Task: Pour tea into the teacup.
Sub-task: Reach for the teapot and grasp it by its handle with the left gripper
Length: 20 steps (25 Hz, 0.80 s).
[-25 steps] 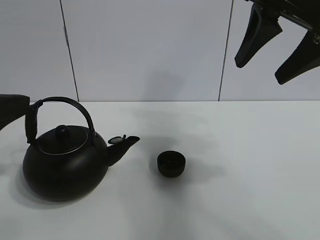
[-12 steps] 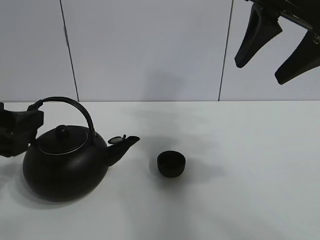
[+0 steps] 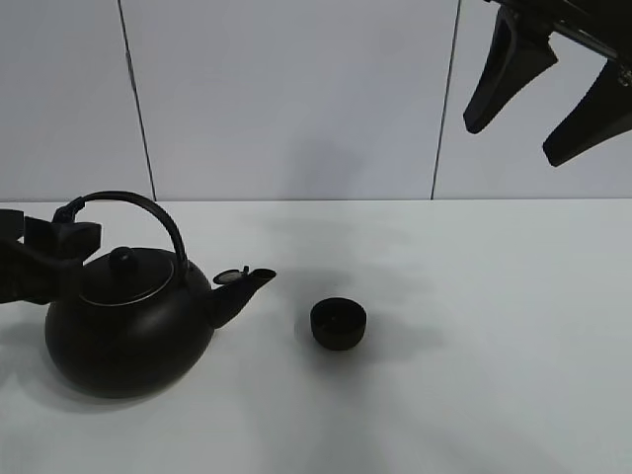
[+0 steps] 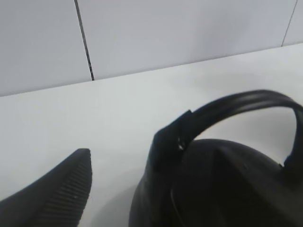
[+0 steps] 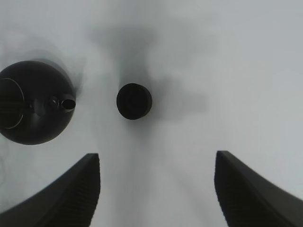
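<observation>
1. Looking down from the high camera: seeing a white worktop [image 3: 474,395] carrying a big round black kettle [image 3: 128,331] near its left edge. Also seeing the teacup [image 3: 338,324] sitting upright around its middle.
2. Noting the kettle's spout [image 3: 242,288] pointing toward the teacup, near it but neither touching nor overhanging it.
3. Finding the left gripper [image 3: 59,259] reaching in over the worktop's left edge, just beside the left foot of the arched handle [image 3: 138,209]. Failing to tell from this view whether it is touching.
4. Switching to the left wrist camera: picking out one ribbed finger [image 4: 61,191], standing clear of the kettle with bare worktop showing between them. Taking the jaws as spread wide and gripping nothing, the second finger showing dark against the kettle.
5. Getting the handle's foot close up there, a detail merging into dark shapes in the high view, but getting no sight of the teacup.
6. Spotting the right gripper [image 3: 515,140] in the high view, hanging well above the worktop's far right corner, fingers [image 3: 509,74] held wide around nothing.
7. Turning to the right wrist camera: looking straight down on the teacup's round mouth and the kettle's lid, with a clear strip of worktop separating spout and cup. Finding the cup's inside too dark for judging its contents.
</observation>
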Available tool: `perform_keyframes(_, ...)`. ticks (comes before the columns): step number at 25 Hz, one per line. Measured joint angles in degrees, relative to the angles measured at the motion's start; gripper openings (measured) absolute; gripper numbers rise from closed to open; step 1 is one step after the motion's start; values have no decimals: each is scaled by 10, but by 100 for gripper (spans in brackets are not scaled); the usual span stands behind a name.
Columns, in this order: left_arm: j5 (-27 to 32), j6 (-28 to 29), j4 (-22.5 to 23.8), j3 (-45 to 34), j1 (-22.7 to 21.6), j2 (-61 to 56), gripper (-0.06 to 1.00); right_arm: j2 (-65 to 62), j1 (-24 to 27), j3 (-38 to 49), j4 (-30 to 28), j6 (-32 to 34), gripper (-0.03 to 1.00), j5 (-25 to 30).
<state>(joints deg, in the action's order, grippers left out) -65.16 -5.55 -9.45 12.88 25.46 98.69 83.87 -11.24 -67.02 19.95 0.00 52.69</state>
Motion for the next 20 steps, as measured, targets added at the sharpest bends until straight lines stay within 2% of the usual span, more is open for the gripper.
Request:
perform_keyframes(11,-6,5,-11,33,0,52,50,0,0,0,0,0,48,-1)
perform_keyframes(17,-6,5,-19,37,0,52,34,0,0,0,0,0,48,-4)
perform_keyframes(20,-6,5,-19,37,0,52,24,0,0,0,0,0,48,-8)
